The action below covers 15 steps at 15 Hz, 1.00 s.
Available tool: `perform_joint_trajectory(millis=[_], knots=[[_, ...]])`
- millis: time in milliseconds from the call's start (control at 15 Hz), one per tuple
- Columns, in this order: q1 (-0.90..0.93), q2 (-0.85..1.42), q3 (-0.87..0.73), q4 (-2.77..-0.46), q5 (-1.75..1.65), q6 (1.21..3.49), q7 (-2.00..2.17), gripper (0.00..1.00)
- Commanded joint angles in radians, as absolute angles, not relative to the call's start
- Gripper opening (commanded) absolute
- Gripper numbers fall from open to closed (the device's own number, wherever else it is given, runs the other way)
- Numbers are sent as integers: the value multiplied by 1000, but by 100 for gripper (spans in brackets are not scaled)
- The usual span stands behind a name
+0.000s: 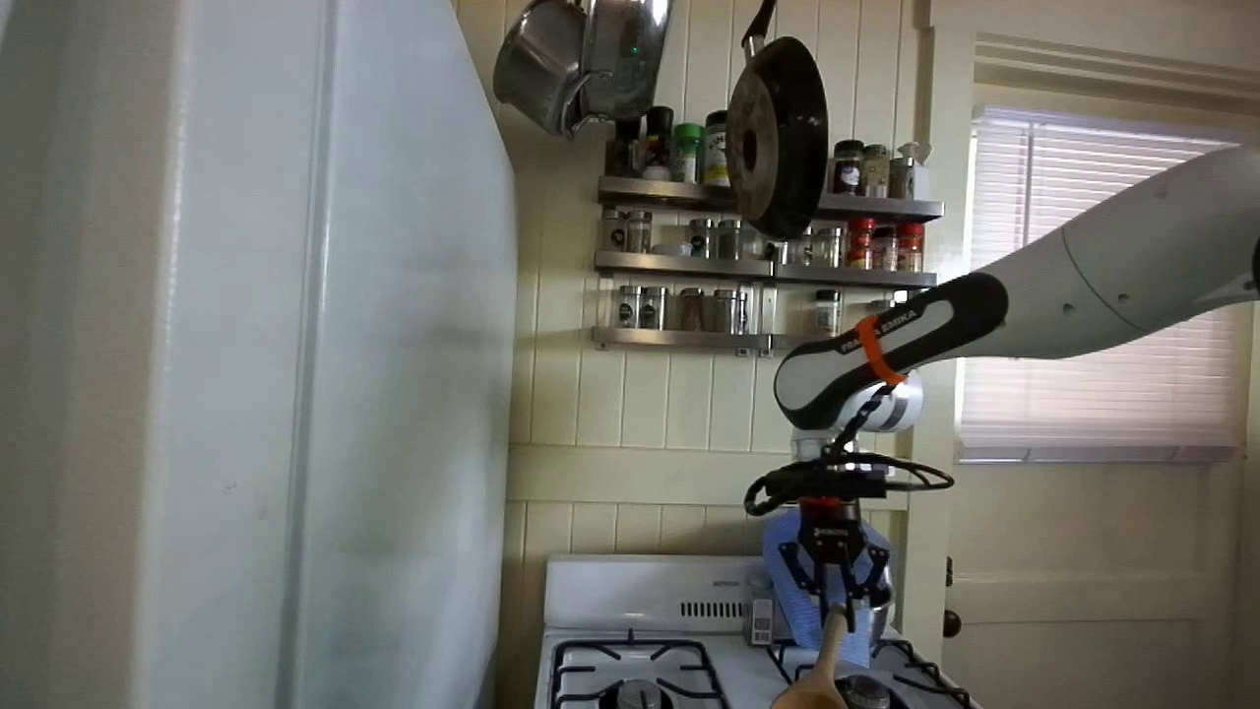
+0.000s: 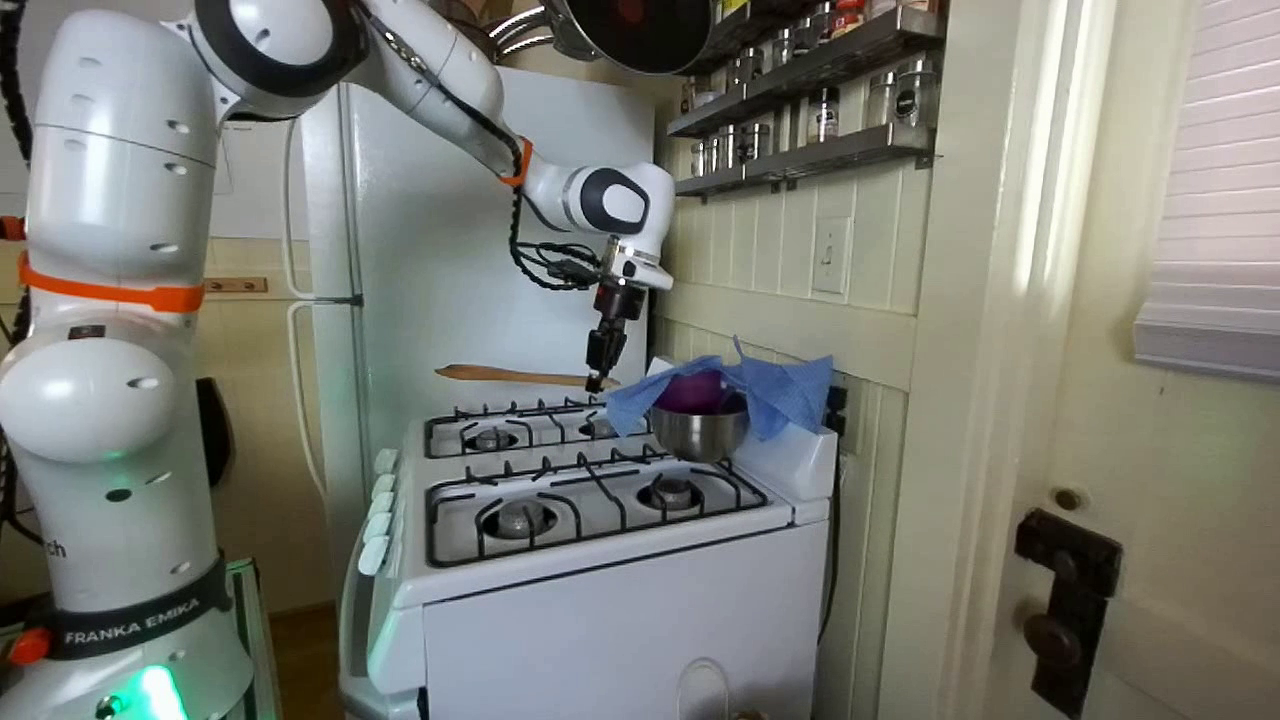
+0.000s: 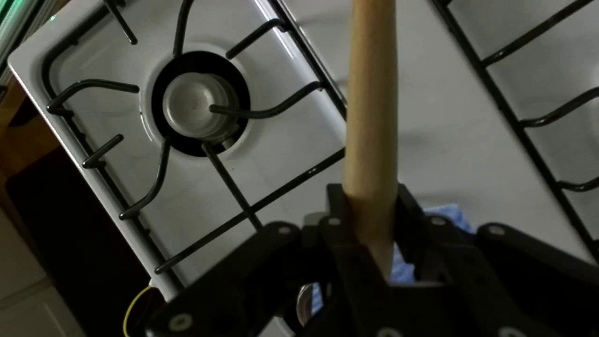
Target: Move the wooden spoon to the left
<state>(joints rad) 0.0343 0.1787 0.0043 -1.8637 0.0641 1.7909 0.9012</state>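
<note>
The wooden spoon is held by its handle end above the stove. In an exterior view it lies nearly level, its head toward the stove's knob side, above the burner grates. In the wrist view the pale handle runs up from between the fingers, and the spoon's head is out of frame. My gripper points down and is shut on the handle; it also shows in an exterior view. In the wrist view both fingers press on the handle's sides.
The white stove has black raised grates. A steel bowl with a blue cloth and a purple item stands at its back, near the gripper. A fridge stands beside the stove. Pans and spice shelves are above.
</note>
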Motion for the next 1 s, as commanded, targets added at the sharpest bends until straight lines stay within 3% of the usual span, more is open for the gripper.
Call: perform_joint_trajectory(millis=[0, 67, 400, 467, 933], knots=[[78, 310, 18, -1686, 11, 1637, 904, 7], [68, 235, 8, -1780, 44, 1713, 901, 28], [85, 304, 7, -1709, 28, 1676, 900, 28], [82, 306, 9, -1717, 39, 1699, 895, 7], [132, 393, 17, -1559, -70, 1680, 875, 7]])
